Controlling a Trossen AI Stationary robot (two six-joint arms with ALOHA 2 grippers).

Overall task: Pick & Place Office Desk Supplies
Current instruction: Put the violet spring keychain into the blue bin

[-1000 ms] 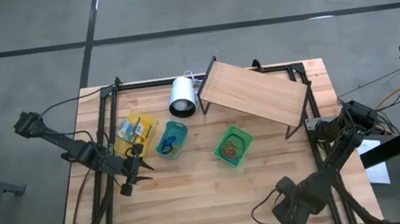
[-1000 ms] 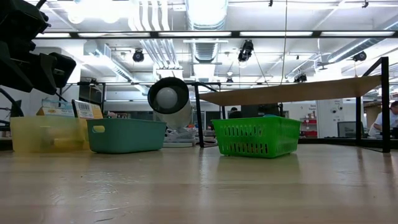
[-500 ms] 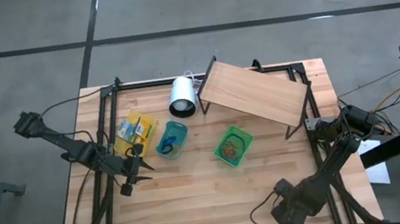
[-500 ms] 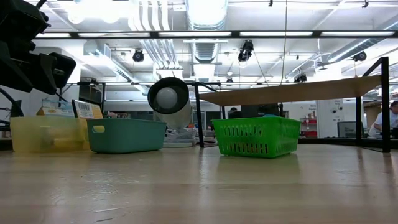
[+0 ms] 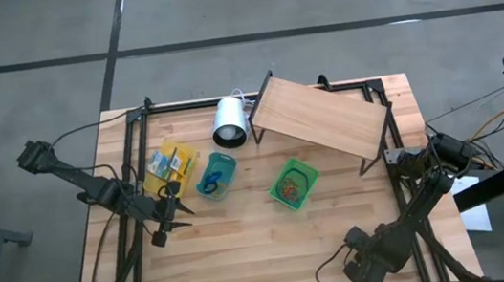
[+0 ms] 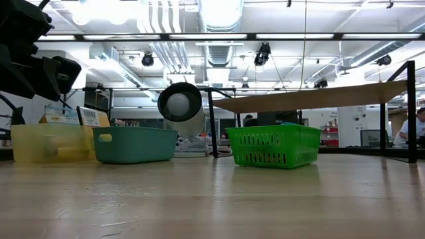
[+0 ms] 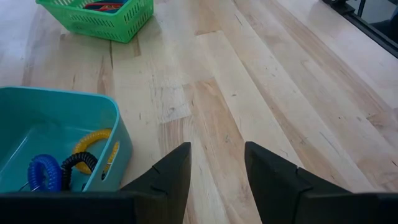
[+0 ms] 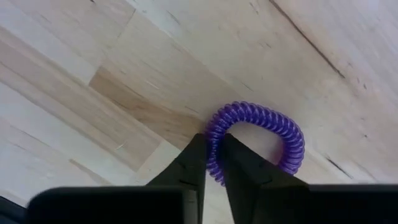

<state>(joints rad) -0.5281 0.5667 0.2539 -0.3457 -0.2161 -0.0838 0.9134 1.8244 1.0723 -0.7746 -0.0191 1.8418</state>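
Right gripper at five o'clock, pinching one purple coil loop. Left gripper at nine o'clock, gaping empty. Three bins: yellow, teal, green.

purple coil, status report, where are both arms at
Right gripper jaws shut on purple coil, low over the table's near right. Left gripper open, empty, beside teal bin. Path to green basket looks clear.

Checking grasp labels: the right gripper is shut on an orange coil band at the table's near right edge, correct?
The colour is wrong: the right wrist view shows the right gripper shut on a purple coil band, not an orange one. The rest holds.
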